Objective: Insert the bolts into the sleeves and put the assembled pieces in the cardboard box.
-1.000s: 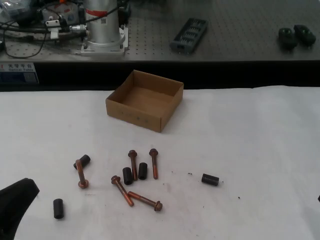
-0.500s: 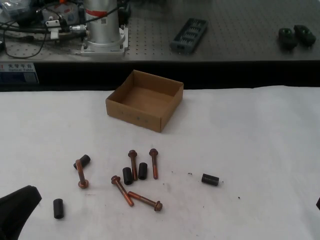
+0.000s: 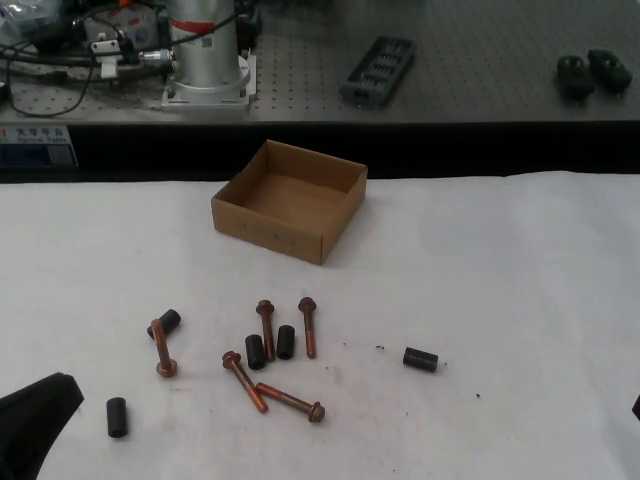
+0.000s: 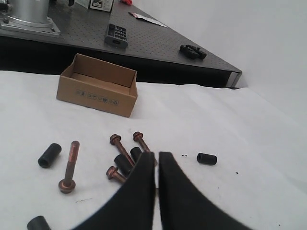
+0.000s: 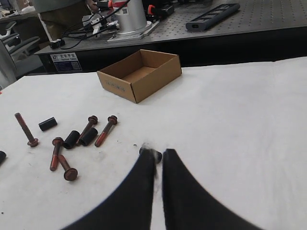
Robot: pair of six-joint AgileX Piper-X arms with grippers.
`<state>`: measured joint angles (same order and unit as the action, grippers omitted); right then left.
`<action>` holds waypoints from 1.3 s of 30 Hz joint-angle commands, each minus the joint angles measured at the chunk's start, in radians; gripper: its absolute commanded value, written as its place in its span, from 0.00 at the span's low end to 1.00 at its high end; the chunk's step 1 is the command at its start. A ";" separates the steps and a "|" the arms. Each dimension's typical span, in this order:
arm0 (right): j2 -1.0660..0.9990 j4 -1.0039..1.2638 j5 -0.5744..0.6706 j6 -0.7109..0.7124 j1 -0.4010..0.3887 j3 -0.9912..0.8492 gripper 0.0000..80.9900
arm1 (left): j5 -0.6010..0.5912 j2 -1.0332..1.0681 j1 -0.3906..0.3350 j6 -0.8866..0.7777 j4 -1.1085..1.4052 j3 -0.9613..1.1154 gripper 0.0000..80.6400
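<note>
Nothing is assembled yet. Five bolts (image 3: 307,326) and five sleeves (image 3: 421,359) lie loose, none inserted, toward the worktop's (image 3: 520,280) near edge, mostly left of centre. The box (image 3: 270,232), nearer the far edge, is empty. The left gripper (image 4: 157,154) and right gripper (image 5: 159,154) hover by the near edge, fingers pressed together, holding nothing.

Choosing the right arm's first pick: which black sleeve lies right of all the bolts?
The lone sleeve, well apart; the other four lie among or left of the bolts.
</note>
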<state>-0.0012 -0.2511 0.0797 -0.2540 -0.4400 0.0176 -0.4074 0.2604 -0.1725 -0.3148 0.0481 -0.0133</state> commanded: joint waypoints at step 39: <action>-0.418 0.145 0.265 -0.086 0.001 -0.258 0.19 | 0.314 0.901 -0.130 0.187 -0.412 0.645 0.54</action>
<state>-0.3790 -0.1022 0.3574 -0.3674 -0.4400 -0.2315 -0.1501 1.0992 -0.2970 -0.1490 -0.3830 0.6178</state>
